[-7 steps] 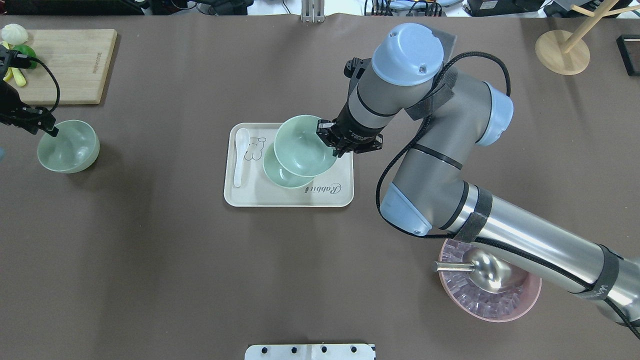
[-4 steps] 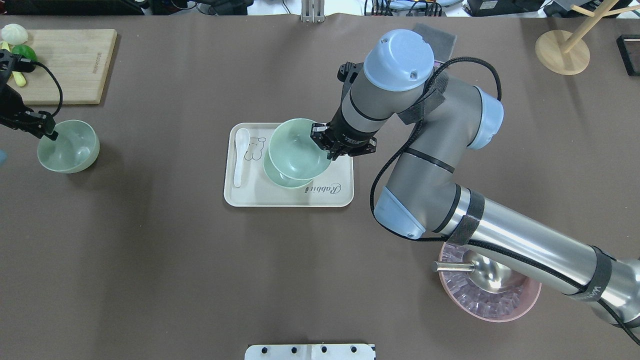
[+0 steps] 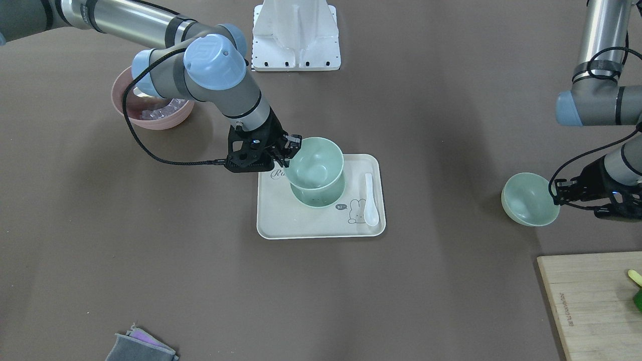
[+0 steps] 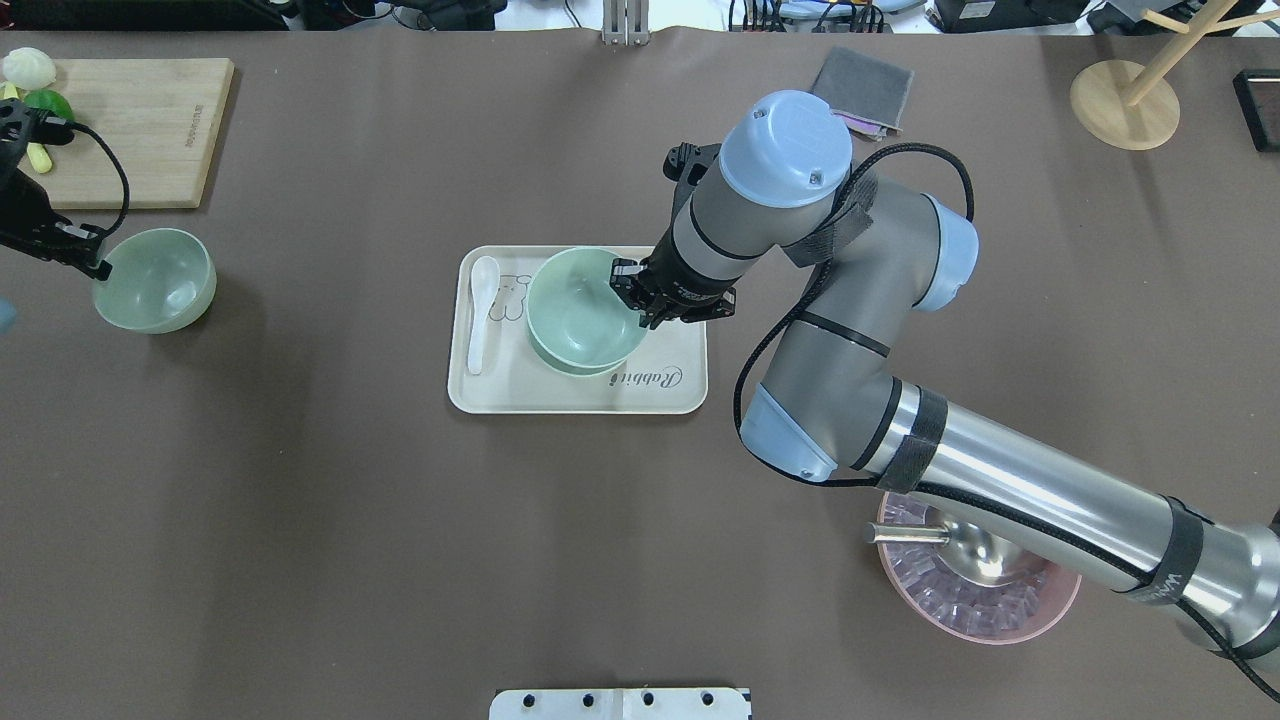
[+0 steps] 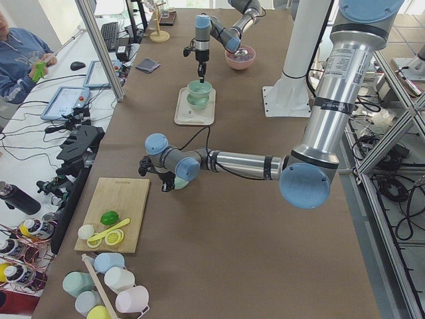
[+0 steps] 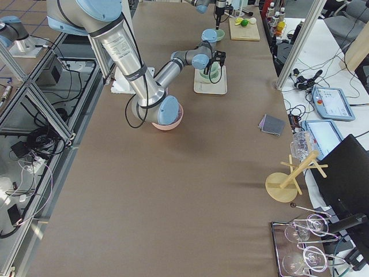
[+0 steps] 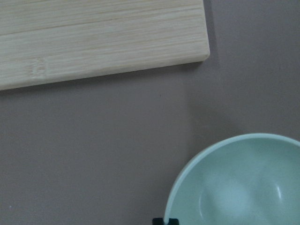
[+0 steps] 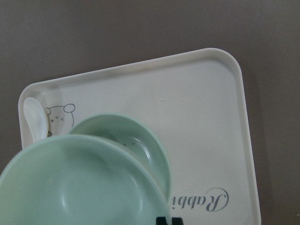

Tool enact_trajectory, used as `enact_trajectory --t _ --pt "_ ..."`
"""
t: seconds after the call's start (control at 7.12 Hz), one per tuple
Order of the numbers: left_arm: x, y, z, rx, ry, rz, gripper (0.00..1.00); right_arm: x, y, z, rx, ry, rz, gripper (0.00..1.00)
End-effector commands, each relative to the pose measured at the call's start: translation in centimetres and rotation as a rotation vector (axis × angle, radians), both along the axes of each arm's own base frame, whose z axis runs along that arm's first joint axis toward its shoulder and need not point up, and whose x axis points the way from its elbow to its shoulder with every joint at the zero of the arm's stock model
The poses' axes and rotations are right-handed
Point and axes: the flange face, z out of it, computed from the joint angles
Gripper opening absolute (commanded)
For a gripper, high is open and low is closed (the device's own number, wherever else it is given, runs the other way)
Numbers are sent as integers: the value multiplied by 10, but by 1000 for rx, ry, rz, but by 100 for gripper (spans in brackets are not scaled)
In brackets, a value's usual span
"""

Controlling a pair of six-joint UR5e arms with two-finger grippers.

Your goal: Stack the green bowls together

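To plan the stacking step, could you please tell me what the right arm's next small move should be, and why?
Probably lower the held pale mint-green round bowl straight down: the right jaws grip its rim, and it hangs nearly centred above the matching bowl on the cream rectangular tray, not yet nested.

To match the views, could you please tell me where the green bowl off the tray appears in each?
Front-facing: bowl far right.
Overhead: bowl far left.
Exterior left: bowl centre, partly behind wrist.
Exterior right: bowl top centre.
Left wrist: bowl bottom right.
Right wrist: not in it.
Landmark: the cutting board nearby.
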Motion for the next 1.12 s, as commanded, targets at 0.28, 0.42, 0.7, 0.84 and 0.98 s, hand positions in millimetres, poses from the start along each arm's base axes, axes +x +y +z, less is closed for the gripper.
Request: enact_trajectory --t 0.28,0.42,0.7,0.84,0.98 --pt "3 -3 -18 7 29 9 0 -13 -6 -7 -29 -9 17 0" --pt "8 1 -35 -19 110 42 0 -13 -7 -6 -28 -4 22 0" --pt "17 -14 -100 -66 178 -39 0 -13 -7 -5 -28 -3 23 99" --pt "20 -16 -131 -89 205 -85 0 -12 -5 -8 -24 -9 20 100" --pt "36 -11 -168 -114 243 -98 0 -6 -1 -15 -19 -29 13 100"
